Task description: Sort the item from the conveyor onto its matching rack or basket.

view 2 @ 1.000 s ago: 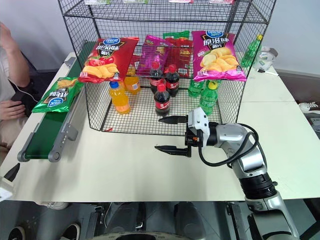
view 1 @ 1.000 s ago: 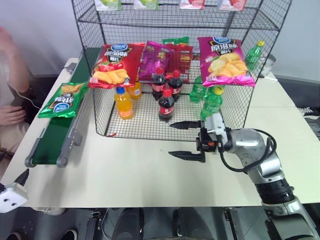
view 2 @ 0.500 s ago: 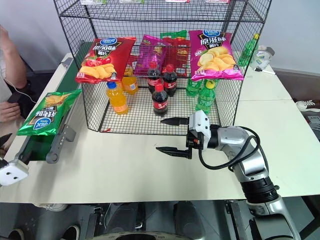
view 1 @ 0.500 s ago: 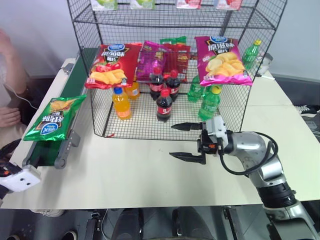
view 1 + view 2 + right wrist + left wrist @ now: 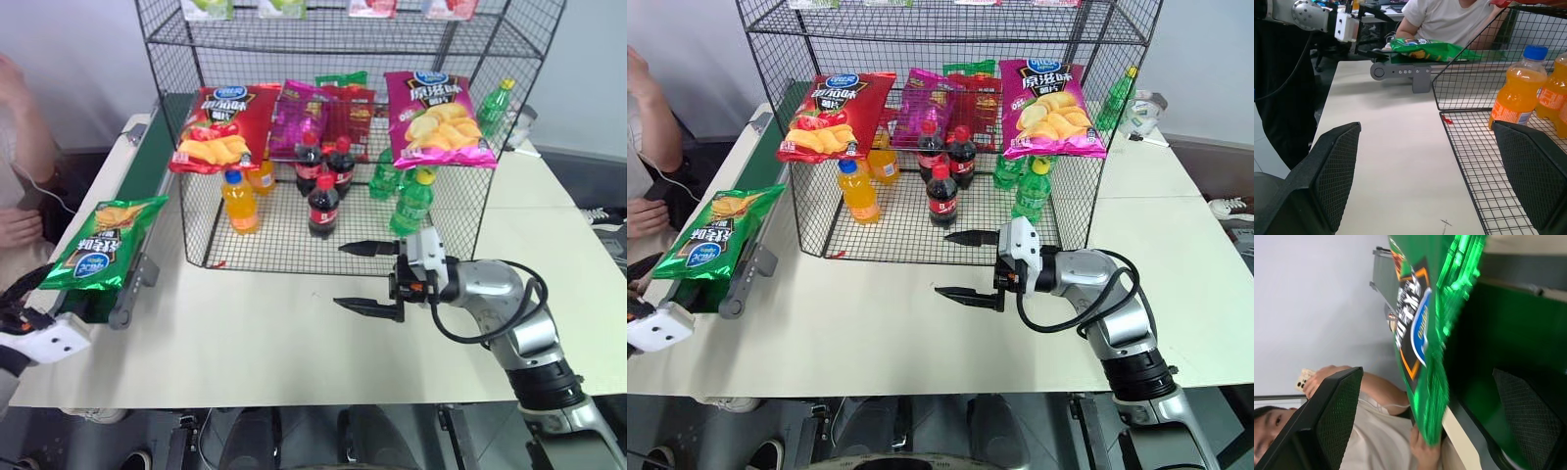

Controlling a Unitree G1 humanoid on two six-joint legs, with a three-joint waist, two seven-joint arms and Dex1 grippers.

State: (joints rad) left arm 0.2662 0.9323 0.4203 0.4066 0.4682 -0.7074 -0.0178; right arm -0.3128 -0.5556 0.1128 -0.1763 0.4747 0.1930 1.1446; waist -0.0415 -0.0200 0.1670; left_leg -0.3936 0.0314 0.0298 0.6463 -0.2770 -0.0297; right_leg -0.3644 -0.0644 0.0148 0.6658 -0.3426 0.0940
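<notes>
Green crisps bag, just ahead of left gripper: glossy plastic film, crinkled, bright glare. Conveyor under it: matt dark-green belt, smooth pale grey rails w/ dull metal look. Rack, beyond right gripper: thin black wire mesh, satin coat. Gripper fingers: matt black, fine cross-hatched pads. Table below right gripper: smooth matt cream top. Bottles in rack: clear shiny plastic.

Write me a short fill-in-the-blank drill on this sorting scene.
1. The green crisps bag lies at the end of the ____.
2. The right pincer hovers over the table with its jaws ____.
3. The bottle under the red crisps bag holds a drink coloured ____.

Missing words: conveyor; open; orange
</notes>
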